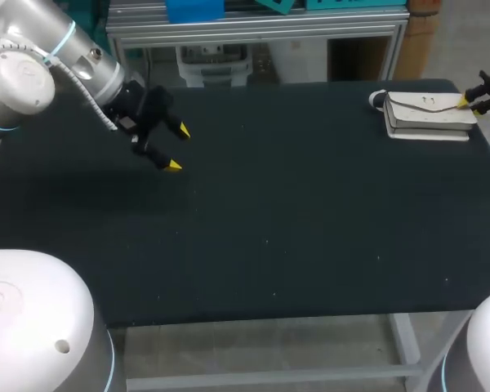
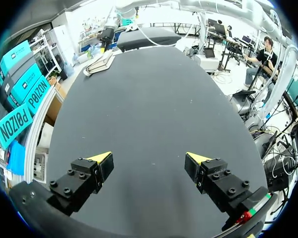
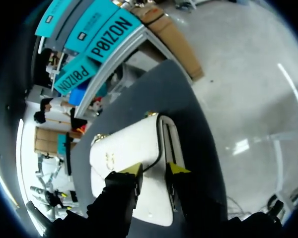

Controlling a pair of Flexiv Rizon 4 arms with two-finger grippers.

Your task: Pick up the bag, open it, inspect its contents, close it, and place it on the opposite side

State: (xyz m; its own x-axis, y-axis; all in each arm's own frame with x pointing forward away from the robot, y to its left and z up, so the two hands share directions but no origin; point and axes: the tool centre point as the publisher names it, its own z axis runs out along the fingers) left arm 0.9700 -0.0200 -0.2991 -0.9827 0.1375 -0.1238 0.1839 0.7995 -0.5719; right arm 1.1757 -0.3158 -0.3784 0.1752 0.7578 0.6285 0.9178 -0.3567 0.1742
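A white handbag (image 1: 429, 114) with a gold clasp lies flat at the table's far right corner. My right gripper (image 1: 471, 102) comes in from the right edge and sits at the bag's right end. In the right wrist view its fingers (image 3: 131, 171) stand narrow, with the bag's (image 3: 134, 148) flap edge and a thin dark strap pinched between them (image 3: 155, 169). My left gripper (image 1: 178, 147) hangs wide open above the far left of the table with nothing between its fingers (image 2: 149, 157). From the left wrist view the bag (image 2: 99, 62) shows far ahead across the table.
The black table (image 1: 269, 245) stretches bare between the two arms. The bag lies close to the table's far and right edges. My arms' white bases stand at the near left and near right corners.
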